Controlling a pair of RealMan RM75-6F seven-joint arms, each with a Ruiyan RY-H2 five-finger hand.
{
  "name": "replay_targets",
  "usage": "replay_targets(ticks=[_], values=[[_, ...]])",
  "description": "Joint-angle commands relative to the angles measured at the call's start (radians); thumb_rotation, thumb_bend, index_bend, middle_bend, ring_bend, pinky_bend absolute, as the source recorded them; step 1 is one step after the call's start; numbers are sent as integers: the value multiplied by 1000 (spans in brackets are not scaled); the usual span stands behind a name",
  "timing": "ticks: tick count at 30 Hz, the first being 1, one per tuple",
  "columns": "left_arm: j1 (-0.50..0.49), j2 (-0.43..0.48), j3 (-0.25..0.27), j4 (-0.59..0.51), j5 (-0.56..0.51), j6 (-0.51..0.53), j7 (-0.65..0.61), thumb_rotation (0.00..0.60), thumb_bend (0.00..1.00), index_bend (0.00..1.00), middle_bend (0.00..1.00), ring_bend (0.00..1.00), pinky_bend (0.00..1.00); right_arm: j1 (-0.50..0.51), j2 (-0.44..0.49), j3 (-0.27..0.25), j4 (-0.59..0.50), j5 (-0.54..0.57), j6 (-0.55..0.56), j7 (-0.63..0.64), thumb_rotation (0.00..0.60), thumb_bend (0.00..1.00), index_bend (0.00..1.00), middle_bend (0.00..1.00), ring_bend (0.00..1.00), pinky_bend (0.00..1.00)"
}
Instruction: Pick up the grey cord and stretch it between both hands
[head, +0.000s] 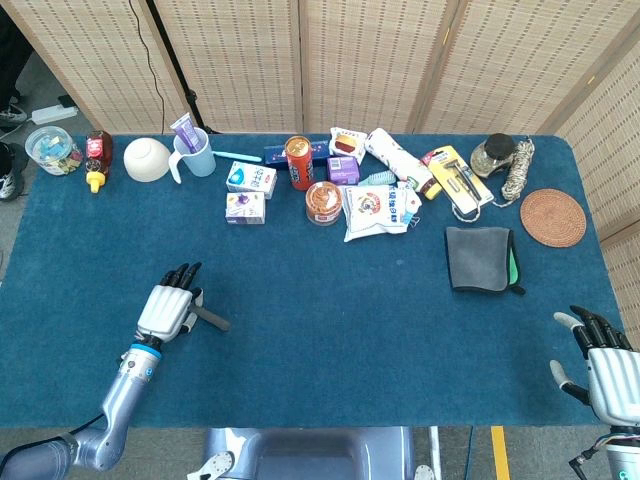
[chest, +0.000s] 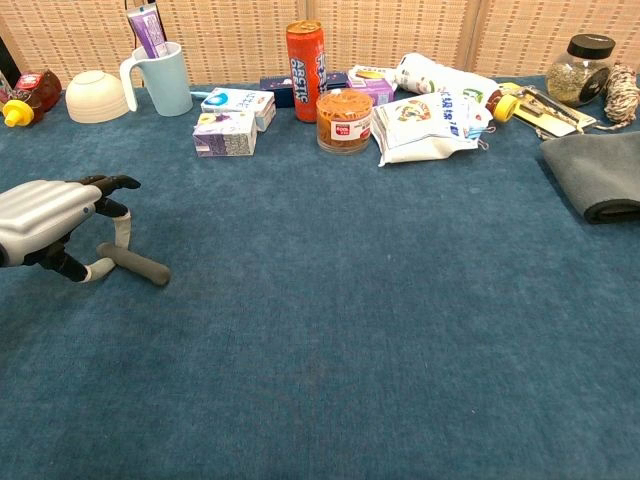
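The grey cord (head: 212, 319) is a short, thick grey piece lying on the blue table (head: 330, 330) at the left front. It slants away from my left hand (head: 168, 308) toward the near right. In the chest view my left hand (chest: 45, 215) hovers low over the cloth. Its thumb and a finger pinch the left end of the cord (chest: 135, 264), while the rest of the cord lies on the table. My right hand (head: 600, 368) hangs at the table's front right corner, fingers apart and holding nothing. The chest view does not show it.
Along the far edge stand a bowl (head: 147, 159), a blue mug (head: 197, 155), small boxes (head: 250, 180), an orange can (head: 298, 161), a jar (head: 322, 203), packets (head: 378, 208) and a twine spool (head: 519, 170). A grey cloth (head: 480, 259) and a woven coaster (head: 553, 217) lie at right.
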Motion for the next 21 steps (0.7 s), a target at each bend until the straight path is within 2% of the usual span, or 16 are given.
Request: replay_targets(ticks=[1, 13, 21], values=[[-1, 2, 0, -3, -4, -4, -3, 595, 462, 565, 87, 62, 146, 0, 0, 0, 0, 0, -1, 1, 600, 334, 233, 163, 174, 265], [-5, 27, -1, -41, -3, -8, -29, 600, 564, 634, 128, 81, 146, -1, 0, 0, -1, -1, -2, 8, 600, 334, 235, 163, 174, 266], [-12, 116, -25, -174, -32, -21, -37, 600, 582, 666, 147, 94, 146, 12, 3, 4, -5, -11, -15, 30, 600, 334, 244, 165, 174, 266]])
